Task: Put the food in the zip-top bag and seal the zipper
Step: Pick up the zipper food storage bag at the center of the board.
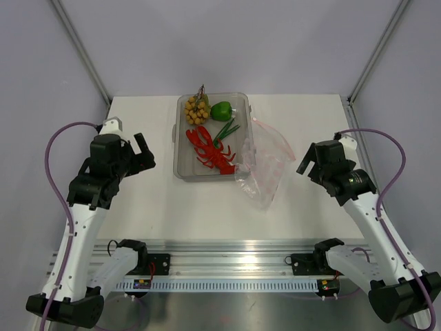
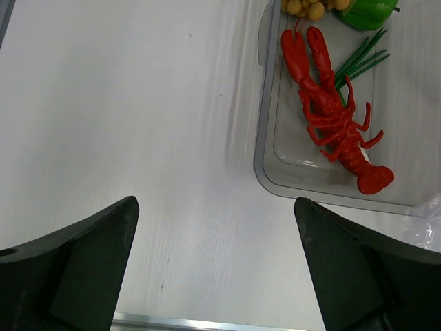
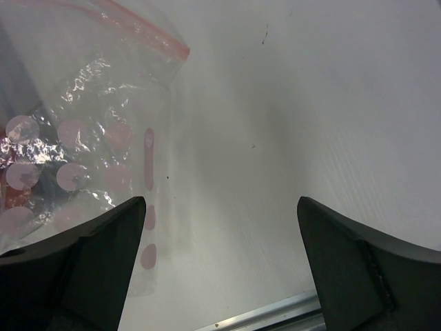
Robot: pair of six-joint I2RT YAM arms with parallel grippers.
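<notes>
The red lobster point(image 1: 212, 152), green bell pepper point(image 1: 221, 110), yellow-tan ball cluster point(image 1: 197, 109) and thin green stalks point(image 1: 227, 131) lie in a rigid clear grey tray point(image 1: 180, 155). The lobster point(image 2: 334, 117) also shows in the left wrist view. The crinkly zip-top bag point(image 1: 265, 169) lies right of the tray, overlapping its corner, with its pink-red zipper point(image 1: 274, 134) along the far right edge. The bag point(image 3: 76, 138) and zipper point(image 3: 148, 31) show in the right wrist view. My left gripper point(image 1: 143, 153) is open and empty, left of the tray. My right gripper point(image 1: 308, 160) is open and empty, right of the bag.
The white table point(image 1: 172, 214) ends at a metal rail point(image 1: 220, 265) along the near edge. Grey walls and slanted frame posts point(image 1: 83, 52) enclose the back and sides.
</notes>
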